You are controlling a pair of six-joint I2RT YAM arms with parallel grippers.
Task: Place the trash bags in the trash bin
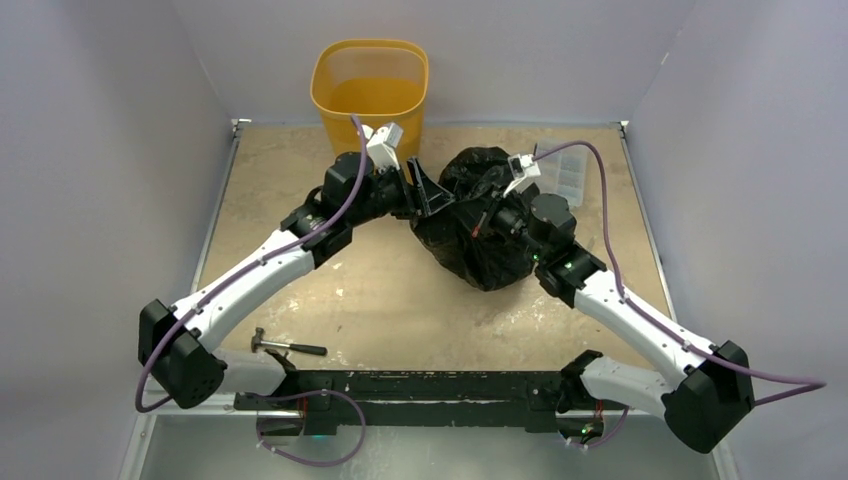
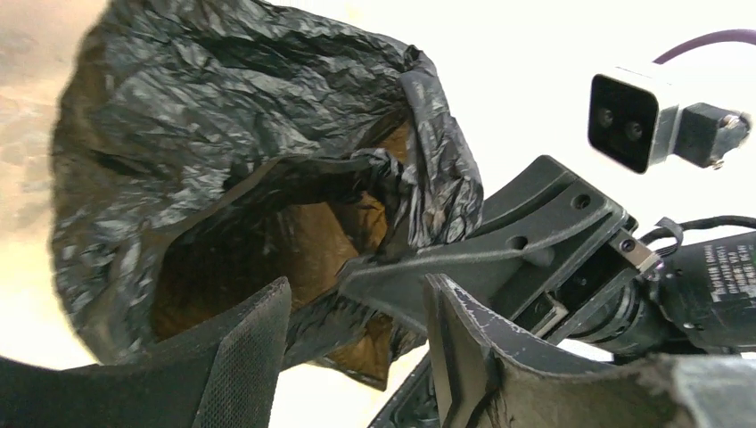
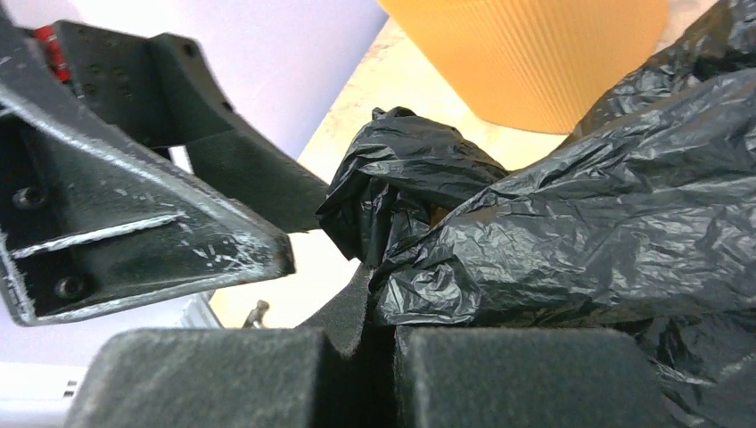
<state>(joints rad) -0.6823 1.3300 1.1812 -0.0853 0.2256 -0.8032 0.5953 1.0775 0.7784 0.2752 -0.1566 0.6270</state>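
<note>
Right gripper [image 3: 378, 332]: closed on a fold of the bag [image 1: 470, 250]. In the right wrist view the two pads are pressed together with wrinkled black film pinched between them. From above, this gripper is half buried in the right side of the bag.

Left gripper [image 2: 357, 290]: open, jaws well apart and holding nothing. It points at the left edge of the bag. In the left wrist view, a finger of the right gripper shows in the gap between the left fingers, just beyond their tips.

Bag: black, glossy, heavily creased and bunched into a rounded mass. It is held up over the table [image 1: 400, 300] by the right gripper, right of centre, between the two wrists. Its mouth gapes toward the left wrist camera, and the inside shows brown. I cannot tell whether any part touches the table.

Bin [image 1: 345, 120]: orange-yellow and upright at the far edge of the table, left of centre. No bag is in it. The bag is near it, to its right and nearer the arms, with a strip of table between them in the right wrist view.

Other items: a clear box [image 1: 575, 175] at the far right, just behind the right wrist, and a hammer [image 1: 290, 346] on the near left of the table.
</note>
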